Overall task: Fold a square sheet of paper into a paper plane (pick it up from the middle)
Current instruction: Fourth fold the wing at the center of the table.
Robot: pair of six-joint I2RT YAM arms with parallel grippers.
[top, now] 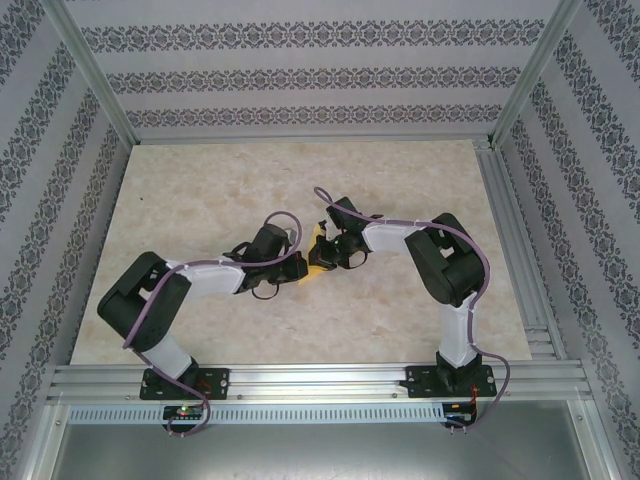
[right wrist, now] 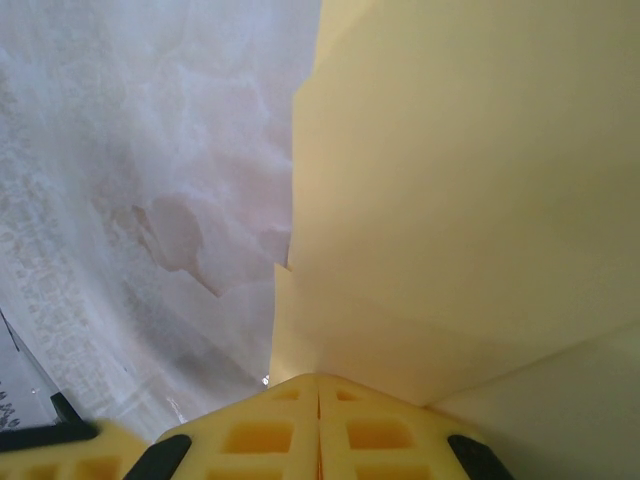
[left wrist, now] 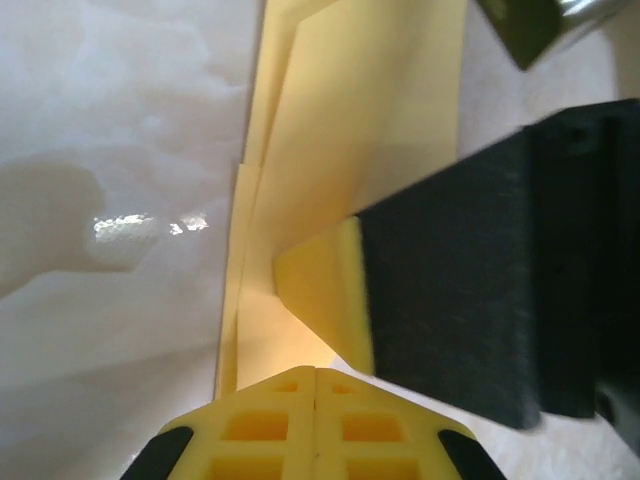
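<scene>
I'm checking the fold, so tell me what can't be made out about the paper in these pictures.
Top view: the paper is small, mostly hidden by the left gripper and right gripper; shape unclear.
Left wrist view: the right gripper's black finger covers its right side; the frame cuts its top.
Right wrist view: too close and blurred; fold lines unreadable, edges cut off.

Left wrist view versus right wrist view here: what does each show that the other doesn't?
Left wrist: stacked fold layers of the yellow paper, the right jaws, black with a yellow tip, reaching in from the right, and light glare on the table. Right wrist: one broad paper face, and a faint patterned wall at left. Both: own jaws shut at the bottom edge, paper running into their tips, pale table beside it.
</scene>
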